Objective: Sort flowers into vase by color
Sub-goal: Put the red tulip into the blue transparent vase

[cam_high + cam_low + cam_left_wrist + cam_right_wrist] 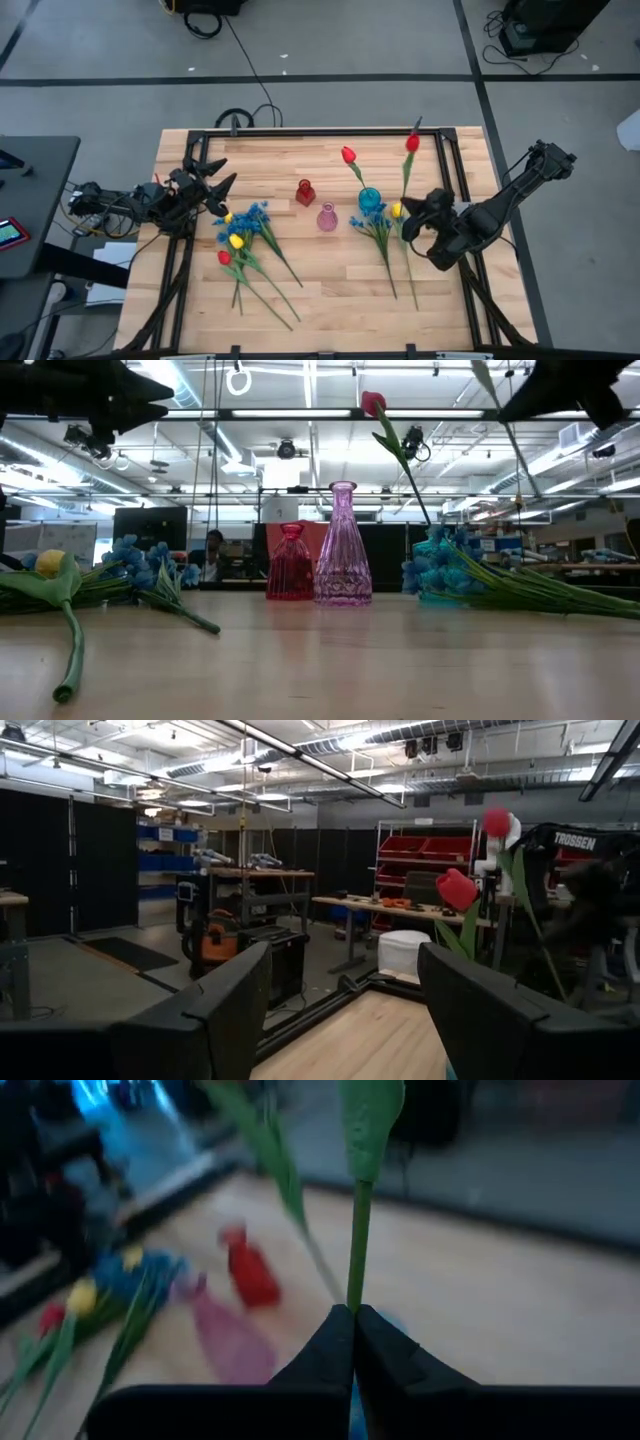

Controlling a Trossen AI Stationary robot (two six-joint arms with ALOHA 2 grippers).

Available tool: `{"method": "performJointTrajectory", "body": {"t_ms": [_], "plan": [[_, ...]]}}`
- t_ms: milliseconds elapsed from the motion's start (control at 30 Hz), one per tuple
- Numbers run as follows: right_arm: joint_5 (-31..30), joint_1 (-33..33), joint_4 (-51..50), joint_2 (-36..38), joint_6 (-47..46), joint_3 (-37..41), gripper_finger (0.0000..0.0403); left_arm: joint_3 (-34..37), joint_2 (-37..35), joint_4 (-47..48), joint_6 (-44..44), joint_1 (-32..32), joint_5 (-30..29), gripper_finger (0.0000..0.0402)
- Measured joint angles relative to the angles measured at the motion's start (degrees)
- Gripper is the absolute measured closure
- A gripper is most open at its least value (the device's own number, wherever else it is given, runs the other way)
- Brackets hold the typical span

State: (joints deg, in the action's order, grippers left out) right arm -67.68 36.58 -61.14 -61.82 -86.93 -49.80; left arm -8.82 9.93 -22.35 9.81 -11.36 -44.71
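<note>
My right gripper (353, 1320) is pinched on a green stem (358, 1250) of a red tulip (412, 143) — stem rises straight out of the tips. Just beyond them: teal vase (370, 199), pink vase (228, 1338), then red vase (248, 1273). Left gripper (222, 186) spread wide, empty — flower pile (245, 245) just beside it.

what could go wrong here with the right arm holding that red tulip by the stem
The right gripper pinches only the thin stem of a red tulip, so the tall flower could swing or slip. The blue vase already holds another red tulip, a wrong match, and a drop there repeats it. The narrow red vase stands close to the pink vase; either could tip.
</note>
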Motion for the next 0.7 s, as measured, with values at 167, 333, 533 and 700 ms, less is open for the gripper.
{"method": "performJointTrajectory", "body": {"t_ms": [167,333,533,700], "plan": [[-8.8,-1.9,1.9,-1.1,5.3,0.0,0.0385,0.0,0.0,0.0,-0.3,0.0,0.0,0.0143],[-12.6,-3.9,3.4,-2.8,8.5,0.0,0.0385,0.0,0.0,0.0,-0.4,0.0,0.0,0.0143],[-17.7,-6.5,3.9,-4.4,8.6,0.0,0.0384,0.0,0.0,-0.1,-0.4,0.0,0.0,0.0143],[-18.6,-10.5,6.5,-7.8,9.2,0.0,0.0384,0.0,0.0,-0.1,-0.8,0.0,0.0,0.0143]]}}
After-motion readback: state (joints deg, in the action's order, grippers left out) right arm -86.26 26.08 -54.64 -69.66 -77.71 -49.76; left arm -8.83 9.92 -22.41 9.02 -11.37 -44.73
